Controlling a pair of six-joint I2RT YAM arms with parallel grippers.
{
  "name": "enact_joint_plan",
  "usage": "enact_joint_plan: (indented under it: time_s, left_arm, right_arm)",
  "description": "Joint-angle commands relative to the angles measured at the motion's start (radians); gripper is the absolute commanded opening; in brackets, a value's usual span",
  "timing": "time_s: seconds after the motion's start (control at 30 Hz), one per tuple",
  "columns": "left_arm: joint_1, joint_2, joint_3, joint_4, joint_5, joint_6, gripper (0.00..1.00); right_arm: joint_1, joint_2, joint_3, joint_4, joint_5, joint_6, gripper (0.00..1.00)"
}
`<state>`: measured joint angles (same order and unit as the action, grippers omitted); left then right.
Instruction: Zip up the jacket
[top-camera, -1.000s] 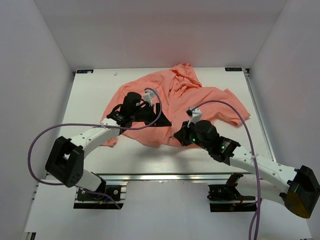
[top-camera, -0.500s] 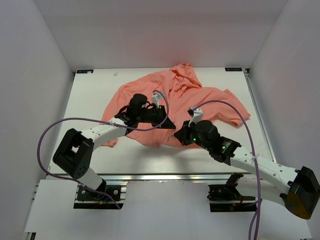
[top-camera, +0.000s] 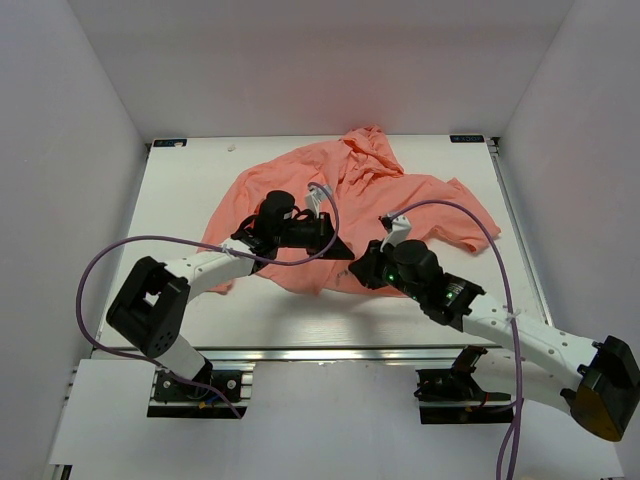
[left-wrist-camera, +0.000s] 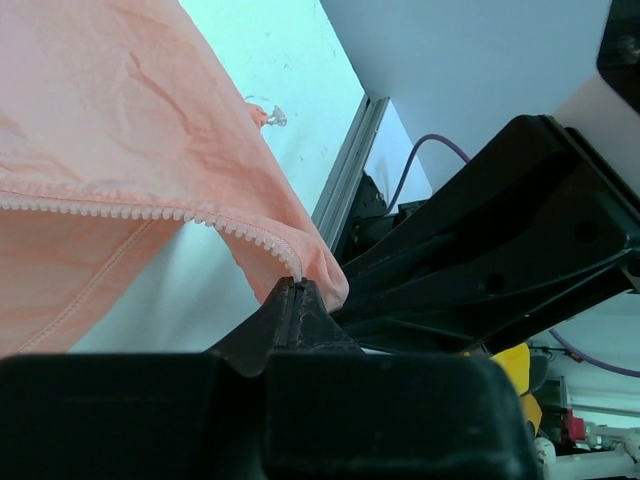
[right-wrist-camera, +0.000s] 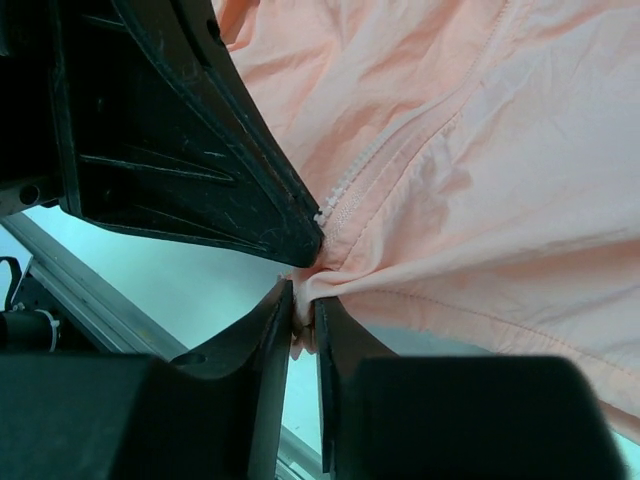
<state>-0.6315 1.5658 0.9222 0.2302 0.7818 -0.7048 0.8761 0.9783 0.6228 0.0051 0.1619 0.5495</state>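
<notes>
Inward | left gripper (left-wrist-camera: 295, 295) beside right gripper (right-wrist-camera: 303, 300); both pinch jacket (top-camera: 400, 190) hem

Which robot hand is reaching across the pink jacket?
The left gripper: its wrist lies over the jacket. The right gripper sits at the near edge, pinching only the hem.

walls (top-camera: 80, 150): plain white, three sides | table (top-camera: 180, 190): white, evenly lit | front rail (top-camera: 330, 354): metal
</notes>
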Motion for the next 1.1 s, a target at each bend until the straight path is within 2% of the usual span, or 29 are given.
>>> enact_joint_plan:
  time_s: [0.0,0.03,0.23,0.7,0.77,0.87,0.9,1.07]
  left_arm:
    - [-0.007,-0.038,-0.016,0.050,0.017,-0.021,0.00]
    - [-0.007,-0.038,-0.017,0.057,0.020,-0.024,0.00]
    - [-0.007,-0.041,-0.020,0.080,0.036,-0.042,0.00]
    - [-0.008,-0.047,-0.048,0.139,0.047,-0.084,0.00]
    - [-0.008,-0.052,-0.051,0.143,0.045,-0.084,0.00]
    - [-0.008,-0.053,-0.054,0.139,0.040,-0.085,0.00]
    - [-0.008,-0.055,-0.056,0.138,0.039,-0.084,0.00]
    - [-0.008,-0.053,-0.049,0.120,0.020,-0.079,0.00]
  right_arm:
    - [-0.008,-0.023,-0.015,0.021,0.036,0.026,0.22]
    - [-0.008,-0.024,-0.017,0.019,0.034,0.029,0.26]
    - [-0.012,-0.026,-0.035,0.012,0.028,0.038,0.36]
    - [-0.019,-0.059,-0.086,0.125,-0.033,0.035,0.36]
    - [-0.019,-0.064,-0.092,0.144,-0.032,0.030,0.33]
    - [-0.019,-0.072,-0.095,0.150,-0.036,0.027,0.18]
    - [-0.019,-0.076,-0.095,0.150,-0.041,0.024,0.08]
    - [-0.020,-0.098,-0.097,0.136,-0.042,0.017,0.02]
